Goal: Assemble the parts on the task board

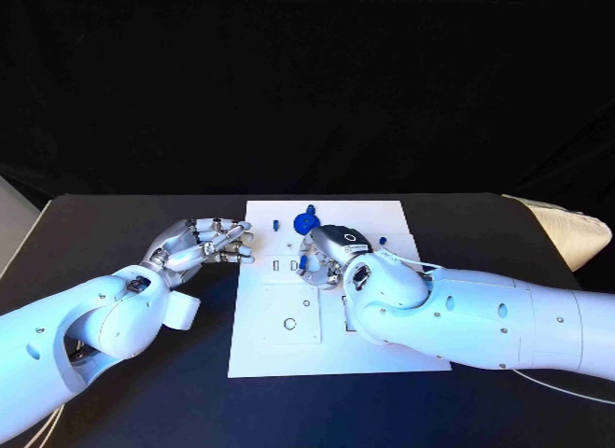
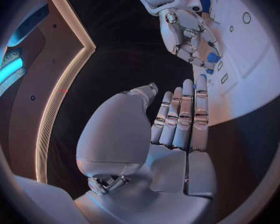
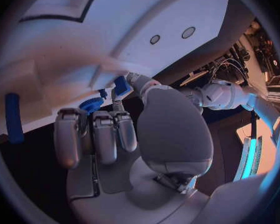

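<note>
The task board (image 1: 291, 350) lies at the centre of the black counter (image 1: 118, 224). A small blue part (image 3: 122, 85) stands in the board between the opening fingers of the right hand (image 1: 328, 257), over the board's middle. The left hand (image 1: 200, 245) hovers at the board's left edge, fingers together and straight, nothing held. A round blue part (image 1: 304, 222) sits on the upper board. The parts are judged light, rigid, smooth plastic; they are best pinched across their flat sides.

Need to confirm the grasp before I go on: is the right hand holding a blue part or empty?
Empty. The right hand has let go of a small blue part at its fingertips, above the task board.
</note>
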